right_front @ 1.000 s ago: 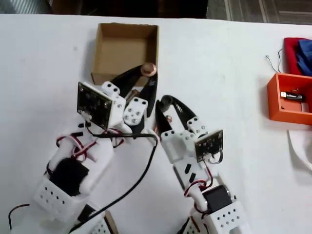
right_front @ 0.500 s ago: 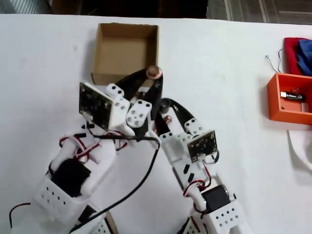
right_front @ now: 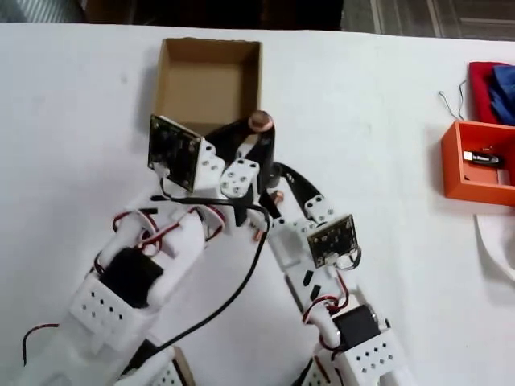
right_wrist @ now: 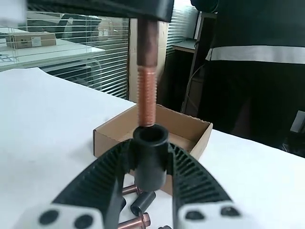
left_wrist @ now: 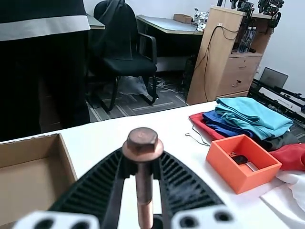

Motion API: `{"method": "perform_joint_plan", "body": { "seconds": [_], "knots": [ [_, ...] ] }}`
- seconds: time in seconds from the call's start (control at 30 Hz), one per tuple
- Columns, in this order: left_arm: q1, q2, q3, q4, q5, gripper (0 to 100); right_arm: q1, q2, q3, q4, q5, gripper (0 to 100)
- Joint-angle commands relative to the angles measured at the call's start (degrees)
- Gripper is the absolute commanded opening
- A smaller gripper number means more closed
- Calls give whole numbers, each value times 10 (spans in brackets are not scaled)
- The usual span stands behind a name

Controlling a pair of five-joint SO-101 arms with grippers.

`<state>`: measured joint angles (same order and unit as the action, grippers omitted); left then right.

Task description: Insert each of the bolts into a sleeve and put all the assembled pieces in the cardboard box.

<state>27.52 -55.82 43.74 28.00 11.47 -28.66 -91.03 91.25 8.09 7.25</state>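
Copper hex bolt (left_wrist: 142,177): upright, head up, threaded end down. Left pincer (left_wrist: 142,164) is clamped on the shank just under the head.

Black sleeve (right_wrist: 150,139): upright, bore up, directly below the bolt and gripped at the waist by the right pincer (right_wrist: 150,164). The thread tip sits at the sleeve mouth, seemingly toward the far rim; cannot tell if it has entered.

High view: bolt head near centre, cardboard box (right_front: 165,80) at 11 o'clock just beyond it, orange tray (right_front: 455,169) at 3 o'clock, well apart.

Under the right pincer, on the desk (right_front: 362,96): spare sleeves (right_wrist: 143,202) and loose bolts (right_wrist: 133,222).

Risks, as judged:
- If the tip is off-centre, pressing down could seat it on the rim and tilt the sleeve in its grip, or push it out.
- The bolt is gripped high with a long free shank, so side load at the tip may swing it.
- A dropped part would land among the spares below and scatter them.
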Motion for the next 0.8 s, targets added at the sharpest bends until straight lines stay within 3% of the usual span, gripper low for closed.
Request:
{"method": "perform_joint_plan", "body": {
  "seconds": [0.0, 0.6, 0.77],
  "knots": [
    [9, 1, -10, -1, 6, 27, -4, 0, -6, -4, 4, 23],
    [28, 1, 45, -1, 3, 27, -4, 0, -6, -1, 4, 23],
    [31, 1, 44, 35, -26, 28, -4, 0, -6, -1, 2, 23]
  ]
}}
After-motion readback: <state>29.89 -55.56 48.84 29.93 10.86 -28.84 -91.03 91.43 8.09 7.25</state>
